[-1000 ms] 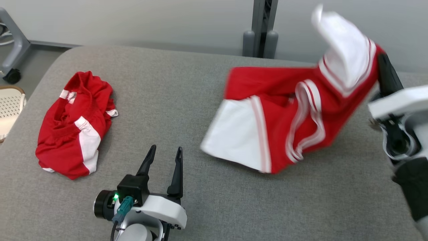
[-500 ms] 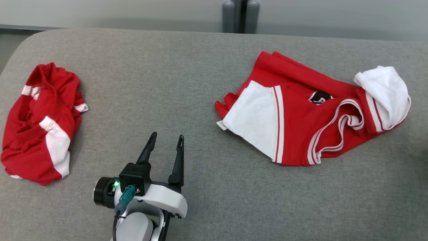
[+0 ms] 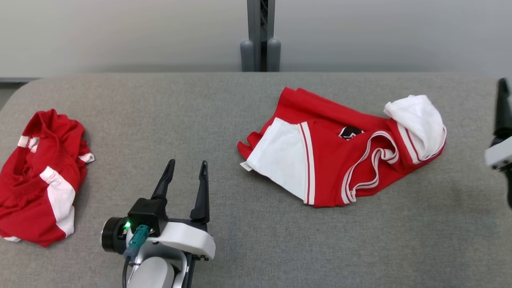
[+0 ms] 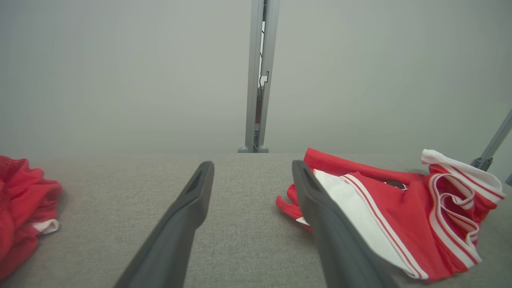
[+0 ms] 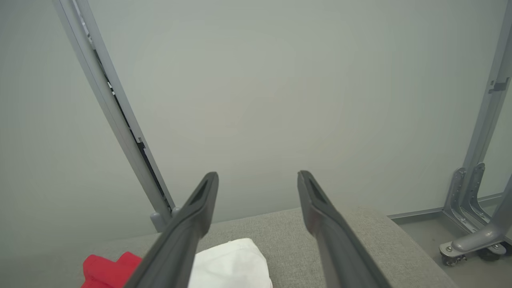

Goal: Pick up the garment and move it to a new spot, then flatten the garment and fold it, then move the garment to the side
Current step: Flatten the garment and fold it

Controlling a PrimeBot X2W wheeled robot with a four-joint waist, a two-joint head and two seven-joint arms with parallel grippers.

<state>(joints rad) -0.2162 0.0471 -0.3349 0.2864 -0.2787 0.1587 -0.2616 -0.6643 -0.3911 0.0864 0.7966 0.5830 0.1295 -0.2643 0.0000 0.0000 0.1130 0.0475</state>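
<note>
- Lying right of centre in the head view, the garment [image 3: 340, 156] rests loose on the grey table [image 3: 160, 112], with neither gripper touching it.
- It is red with white panels and striped white trim. One white panel faces up at its lower left, a white part is bunched at its upper right, and a small dark patch shows near its middle.
- A small tag [image 3: 245, 166] sticks out at its left corner.
- The left gripper [image 3: 188, 164] sits at the lower left-centre of the head view, pointing up the frame. Its jaws are released, spread wide and empty over bare table, left of the garment and apart from it.
- In the left wrist view the garment lies at the lower right, partly behind the right-hand finger.
- The right gripper [image 5: 258, 176] is released too. In the right wrist view its jaws stand wide apart with nothing between them, and the garment's white end lies at the bottom edge.
- In the head view one of its fingers [image 3: 502, 104] stands at the right edge, clear of the garment.
- A second garment [image 3: 40, 192], also red and white, lies crumpled at the left edge, well apart from the first.
- A grey post [image 3: 261, 36] rises behind the table's far edge at top centre.
</note>
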